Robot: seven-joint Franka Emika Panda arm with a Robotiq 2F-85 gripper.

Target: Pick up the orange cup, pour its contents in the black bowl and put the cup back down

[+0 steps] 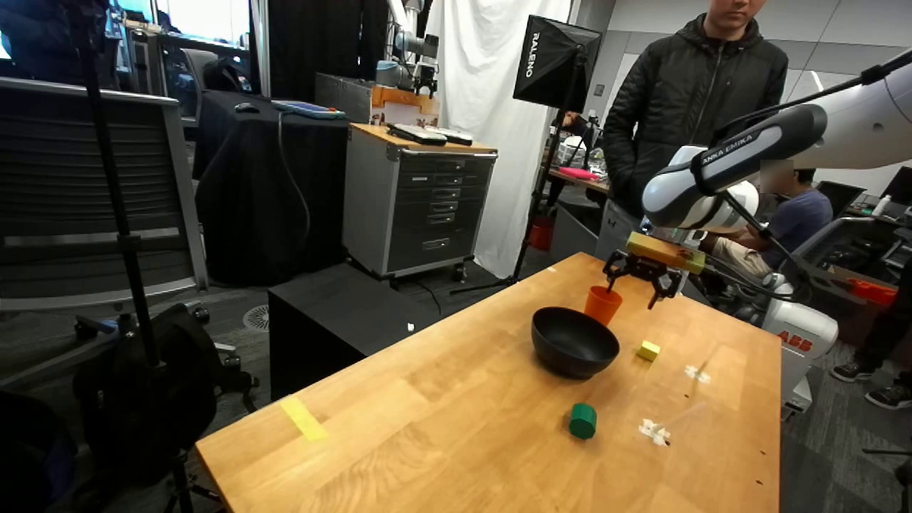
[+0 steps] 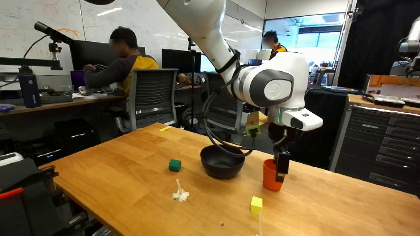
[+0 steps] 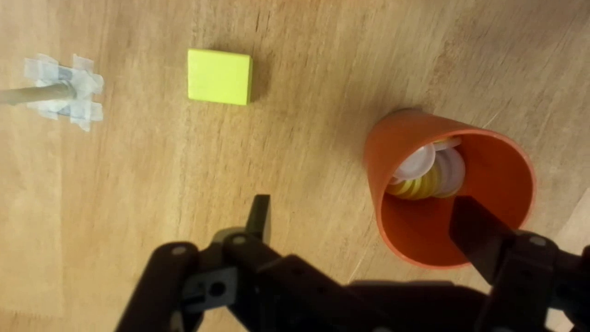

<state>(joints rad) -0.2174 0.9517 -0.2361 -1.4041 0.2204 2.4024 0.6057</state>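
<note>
The orange cup (image 3: 387, 138) stands upright on the table in both exterior views, beside the black bowl (image 1: 570, 349). Its contents (image 3: 426, 180), whitish and yellow round pieces, lie inside low against one wall in the wrist view. No contents show in the black bowl (image 2: 221, 164). My gripper (image 3: 362, 202) is open and holds nothing. One of its fingers (image 3: 479, 235) overlaps the mouth of the cup, while the opposite one is outside, over bare wood. In an exterior view the gripper (image 1: 631, 298) hangs at rim height; how deep the finger reaches into the cup I cannot tell.
A yellow block (image 3: 219, 77) lies near the cup. Farther off is a dark green piece (image 1: 583, 420), past the bowl. Thin posts taped to the table, one with white tape (image 2: 180, 195), stick up. Behind the table stands a person in a black jacket (image 1: 691, 92).
</note>
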